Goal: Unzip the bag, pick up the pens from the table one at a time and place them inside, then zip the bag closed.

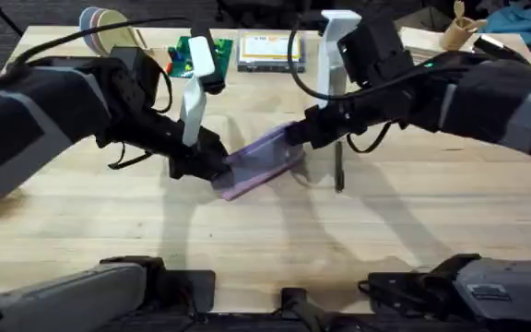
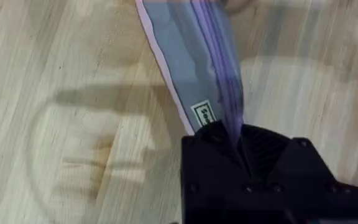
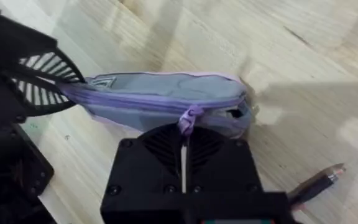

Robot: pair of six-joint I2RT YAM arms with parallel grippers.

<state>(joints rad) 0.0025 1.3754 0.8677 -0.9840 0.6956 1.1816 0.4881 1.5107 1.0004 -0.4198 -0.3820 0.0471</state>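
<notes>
holding the bag [image 1: 264,159] at both ends, mid-table, between my two arms. left gripper [image 1: 212,168] is clamped on the bag's near-left end; in the left wrist view the fabric runs straight into the pinched fingers, small label tab just beside them. right gripper [image 3: 184,144] is closed on the zipper pull, purple tab pinched between the black fingers in the right wrist view. the pull sits partway along the bag's length, toward its far-right end, where a small gap seems to show by the corner; cannot tell for sure which stretch of the zipper is open. bag looks slack and flat, nothing visibly inside. pen [image 1: 339,172] lies on the table [image 1: 413,231] just right of the bag, apart from it, untouched; its tip also shows in the right wrist view. my read: step one, unzipping, is in hand and not finished. left to do: finish running the pull, let go, pick up the pen and put it in, then zip shut. clutter along the table's far edge plays no part.
</notes>
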